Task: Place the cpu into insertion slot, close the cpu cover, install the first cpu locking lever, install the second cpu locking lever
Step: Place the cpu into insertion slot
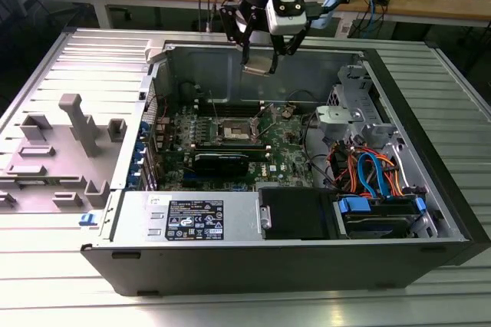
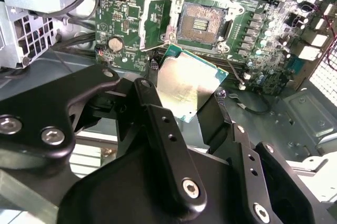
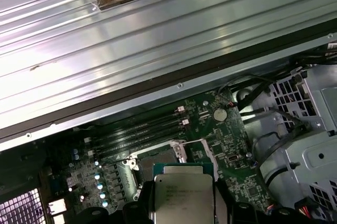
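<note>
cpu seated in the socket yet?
No: the cpu is held between the fingers, clear of the board, and the socket is bare.

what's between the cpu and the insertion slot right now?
Nothing blocks it. In the second wrist view only green board shows between the cpu, gripped by the pincer, and the insertion slot.

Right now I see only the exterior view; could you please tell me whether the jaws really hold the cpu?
Observer: Yes; in the second wrist view the jaws are shut on the cpu, gripping opposite edges.
Operator: Thank you. Is the insertion slot uncovered?
Observer: Yes; the cpu cover is swung open beside the insertion slot, and its contacts lie bare.
Operator: Is the cpu seated?
Observer: No; in both wrist views it hangs clear of the slot.
</note>
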`<action>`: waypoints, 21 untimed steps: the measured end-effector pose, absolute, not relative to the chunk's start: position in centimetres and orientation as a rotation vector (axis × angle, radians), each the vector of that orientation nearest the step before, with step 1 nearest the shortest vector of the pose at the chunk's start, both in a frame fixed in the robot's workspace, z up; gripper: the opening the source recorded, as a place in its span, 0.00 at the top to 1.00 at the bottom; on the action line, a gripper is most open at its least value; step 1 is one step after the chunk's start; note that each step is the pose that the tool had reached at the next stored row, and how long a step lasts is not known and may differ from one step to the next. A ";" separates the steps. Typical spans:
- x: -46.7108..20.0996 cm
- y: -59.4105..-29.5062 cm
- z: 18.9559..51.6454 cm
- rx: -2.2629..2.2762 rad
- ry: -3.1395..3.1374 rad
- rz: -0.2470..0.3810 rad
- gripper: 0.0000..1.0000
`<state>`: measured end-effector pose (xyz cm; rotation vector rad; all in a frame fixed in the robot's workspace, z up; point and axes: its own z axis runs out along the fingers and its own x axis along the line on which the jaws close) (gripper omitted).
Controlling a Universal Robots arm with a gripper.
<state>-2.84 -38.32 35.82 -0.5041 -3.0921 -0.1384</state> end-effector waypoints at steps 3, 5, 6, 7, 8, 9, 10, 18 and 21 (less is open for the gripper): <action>-2.8 -38.9 35.7 -0.504 -3.092 -0.138 0.46; -2.8 -39.1 35.7 -0.507 -3.092 -0.138 0.46; -2.8 -39.2 35.6 -0.524 -3.089 -0.138 0.46; -2.8 -39.2 35.5 -0.543 -3.087 -0.138 0.46; -2.8 -39.2 35.5 -0.560 -3.084 -0.138 0.46; -2.8 -39.2 35.5 -0.577 -3.081 -0.138 0.46; -2.8 -39.2 35.4 -0.593 -3.079 -0.139 0.46; -2.8 -39.2 35.3 -0.686 -3.062 -0.139 0.46; -2.8 -39.2 35.2 -0.714 -3.057 -0.139 0.46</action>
